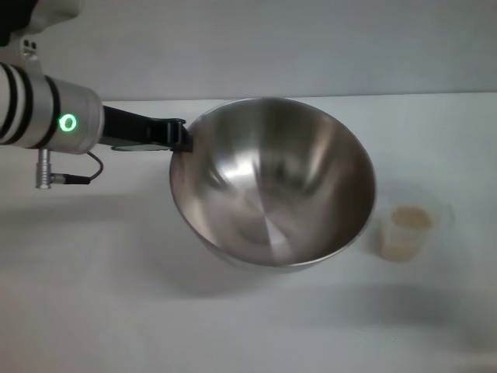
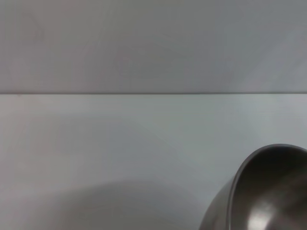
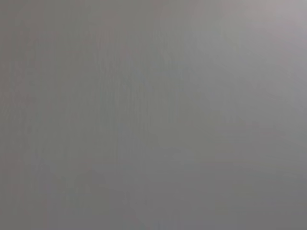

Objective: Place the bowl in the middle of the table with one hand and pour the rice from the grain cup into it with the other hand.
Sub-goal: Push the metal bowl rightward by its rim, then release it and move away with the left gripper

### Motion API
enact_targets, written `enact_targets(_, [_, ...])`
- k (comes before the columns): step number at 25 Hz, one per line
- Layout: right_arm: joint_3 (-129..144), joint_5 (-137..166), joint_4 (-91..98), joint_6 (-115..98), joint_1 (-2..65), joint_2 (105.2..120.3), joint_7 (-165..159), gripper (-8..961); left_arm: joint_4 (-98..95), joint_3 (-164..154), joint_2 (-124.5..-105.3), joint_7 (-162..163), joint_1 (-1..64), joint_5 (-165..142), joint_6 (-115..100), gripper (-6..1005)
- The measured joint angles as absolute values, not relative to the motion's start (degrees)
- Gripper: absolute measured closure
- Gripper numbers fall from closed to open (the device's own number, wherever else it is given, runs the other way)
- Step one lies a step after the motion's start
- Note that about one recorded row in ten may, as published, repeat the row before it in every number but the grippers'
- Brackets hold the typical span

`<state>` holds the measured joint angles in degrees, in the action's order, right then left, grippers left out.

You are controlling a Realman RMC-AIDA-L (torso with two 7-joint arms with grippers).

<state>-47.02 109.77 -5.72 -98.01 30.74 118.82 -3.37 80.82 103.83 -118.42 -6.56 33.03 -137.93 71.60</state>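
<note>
One arm did the work: the left gripper (image 1: 180,137) had its fingers clamped on the bowl (image 1: 273,183) rim, holding it tilted mid-tabletop (image 1: 93,311). Grain cup (image 1: 407,230) with rice (image 1: 410,218) sat just right of it, probably waiting for the unseen right gripper.

bowl (image 2: 268,191): cut off at frame edge in left wrist view | right wrist view: featureless grey | grain cup (image 1: 408,229): blurred

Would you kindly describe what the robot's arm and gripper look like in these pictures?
Only the left arm shows. It is a white cylinder with black bands and a glowing green ring light. A silver plug with a thin dark cable hangs beneath it. The left gripper is black, with flat, slim fingers. The right arm is out of view.
</note>
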Motion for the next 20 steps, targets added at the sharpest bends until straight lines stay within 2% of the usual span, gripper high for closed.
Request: enact_targets(20, [-47.1, 109.8, -5.7, -98.0, 30.7, 118.83, -3.4, 386, 74.7, 100.2, -118.56, -6.9, 33.8, -137.0, 65.7, 949])
